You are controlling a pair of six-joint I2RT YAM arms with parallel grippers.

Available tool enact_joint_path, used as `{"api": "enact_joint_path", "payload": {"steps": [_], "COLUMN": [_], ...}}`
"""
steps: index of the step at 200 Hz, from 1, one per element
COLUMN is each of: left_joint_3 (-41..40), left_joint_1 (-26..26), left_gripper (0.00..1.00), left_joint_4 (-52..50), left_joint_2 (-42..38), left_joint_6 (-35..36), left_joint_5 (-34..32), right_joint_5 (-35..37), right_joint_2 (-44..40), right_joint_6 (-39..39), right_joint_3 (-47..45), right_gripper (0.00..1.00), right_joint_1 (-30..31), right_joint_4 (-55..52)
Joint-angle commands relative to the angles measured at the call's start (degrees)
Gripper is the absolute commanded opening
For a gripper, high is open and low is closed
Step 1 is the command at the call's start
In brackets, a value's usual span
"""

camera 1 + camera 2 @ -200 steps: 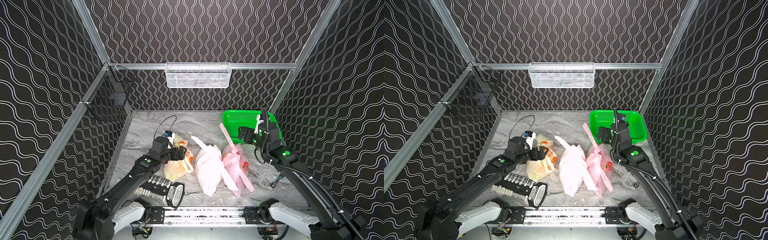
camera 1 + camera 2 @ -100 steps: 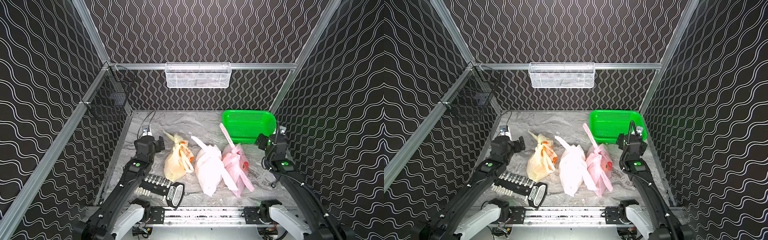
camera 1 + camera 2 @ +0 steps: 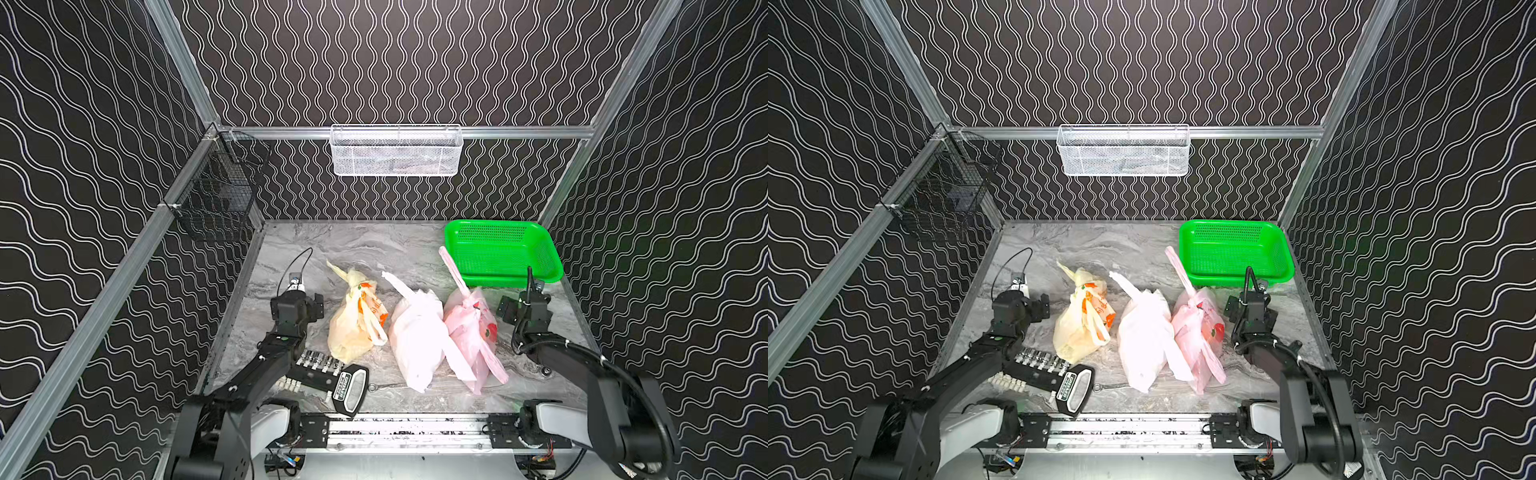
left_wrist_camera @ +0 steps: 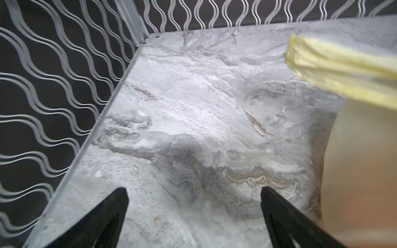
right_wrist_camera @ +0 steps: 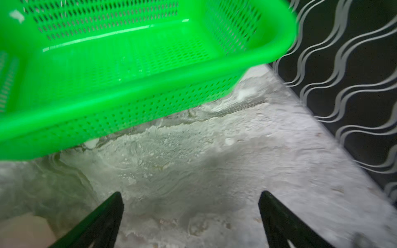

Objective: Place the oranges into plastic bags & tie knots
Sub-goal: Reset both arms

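Now three tied bags are laid side by side — yellow bag [image 3: 353, 328], white bag [image 3: 417, 340], pink bag [image 3: 471, 328] — between left gripper [image 4: 193, 191] and right gripper [image 5: 190, 194], both spread wide with nothing grasped; the basket [image 3: 490, 237] is seen behind the pink bag.

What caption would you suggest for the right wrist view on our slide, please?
Open right gripper above the marble table, facing the green perforated basket.
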Motion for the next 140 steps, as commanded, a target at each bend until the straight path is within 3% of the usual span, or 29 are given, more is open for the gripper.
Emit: {"api": "enact_joint_path", "payload": {"steps": [1, 8, 22, 39, 60, 83, 87, 96, 106, 124, 140], "left_joint_3": [-1.56, -2.65, -1.75, -2.50, -6.04, -6.81, -6.44, -3.81, -0.34, 0.45, 0.14], "left_joint_1": [0.21, 0.41, 0.57, 1.86, 4.49, 6.50, 6.53, 6.46, 6.54, 5.49, 5.31], "left_gripper": [0.99, 0.99, 0.99, 0.99, 0.99, 0.99, 0.99, 0.99, 0.99, 0.99, 0.99], "left_joint_4": [15.85, 22.05, 24.24, 28.02, 40.91, 54.09, 52.27, 42.22, 39.25, 37.03, 36.84], "left_joint_2": [6.80, 10.33, 12.57, 14.04, 18.55, 29.42, 29.29, 26.39, 28.33, 27.99, 27.36], "left_joint_6": [1.91, 2.80, 5.92, 6.04, 5.87, 5.22, 5.49, 6.18, 5.46, 6.06, 6.10], "left_joint_5": [6.17, 7.53, 12.56, 12.40, 14.39, 17.85, 18.57, 19.18, 17.72, 15.74, 15.57], "right_joint_5": [-3.21, -3.81, -6.44, -6.85, -7.46, -9.48, -10.08, -10.61, -8.87, -9.12, -8.75], "right_joint_2": [3.09, 3.99, 6.63, 6.89, 7.50, 14.32, 14.64, 12.66, 11.97, 14.11, 12.59], "right_joint_6": [-2.14, -2.30, -5.59, -6.33, -8.22, -8.24, -8.58, -7.82, -6.40, -6.75, -6.15], "right_joint_3": [1.11, 0.18, -1.13, 1.67, -5.50, -11.50, -11.42, -9.46, -6.12, -7.84, -6.90], "right_gripper": [1.00, 1.00, 1.00, 1.00, 1.00, 1.00, 1.00, 1.00, 1.00, 1.00, 1.00], "right_joint_1": [0.37, 0.29, 0.24, 0.29, -0.68, -2.00, -2.12, -2.25, -2.30, -3.49, -3.50], "right_joint_4": [14.98, 19.44, 27.94, 21.45, 37.85, 56.26, 57.74, 49.64, 42.17, 49.84, 44.92]}}
